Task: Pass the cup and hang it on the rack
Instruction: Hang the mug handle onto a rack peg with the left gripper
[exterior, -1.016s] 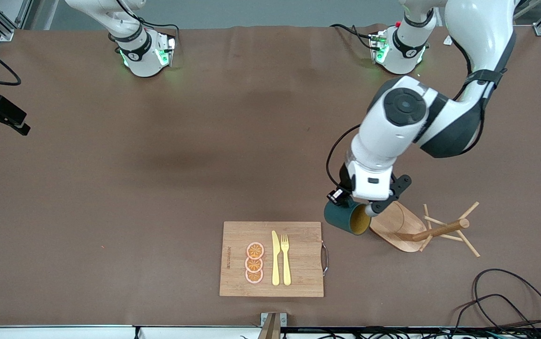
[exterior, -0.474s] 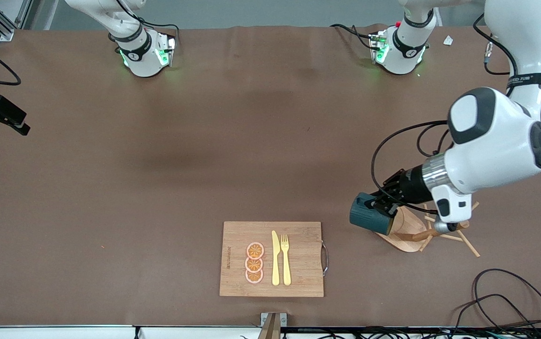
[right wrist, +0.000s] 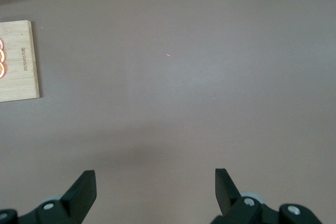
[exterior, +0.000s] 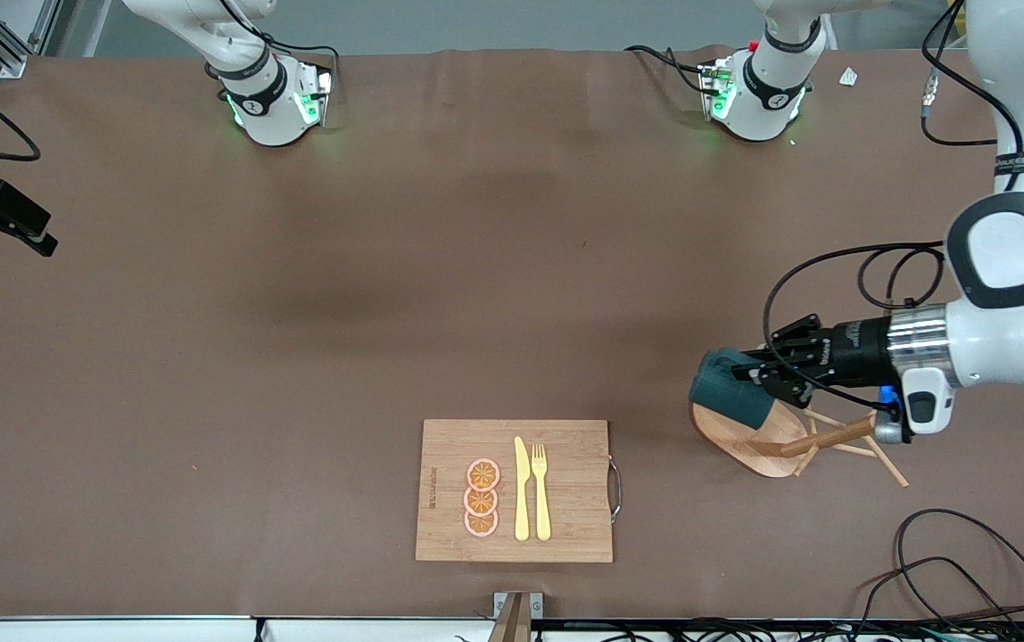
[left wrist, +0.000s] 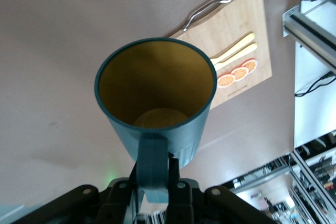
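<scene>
Left gripper point(exterior: 766, 379) clamped on loop handle of small dark teal, mustard-lined cup point(exterior: 730, 390), held over oval base of light wooden rack point(exterior: 757, 439). Rack post partly hidden by the arm. Rectangular bamboo cutting board point(exterior: 565, 517) lies near rack, toward right arm's end. Right gripper point(right wrist: 156, 188) waits, fingers apart.

The brown table point(exterior: 298, 339) carries a wooden cutting board point(exterior: 565, 522) and the rack point(exterior: 744, 441), well apart.

Left pincer point(exterior: 766, 379) clamped, right pincer point(right wrist: 155, 188) agape
</scene>
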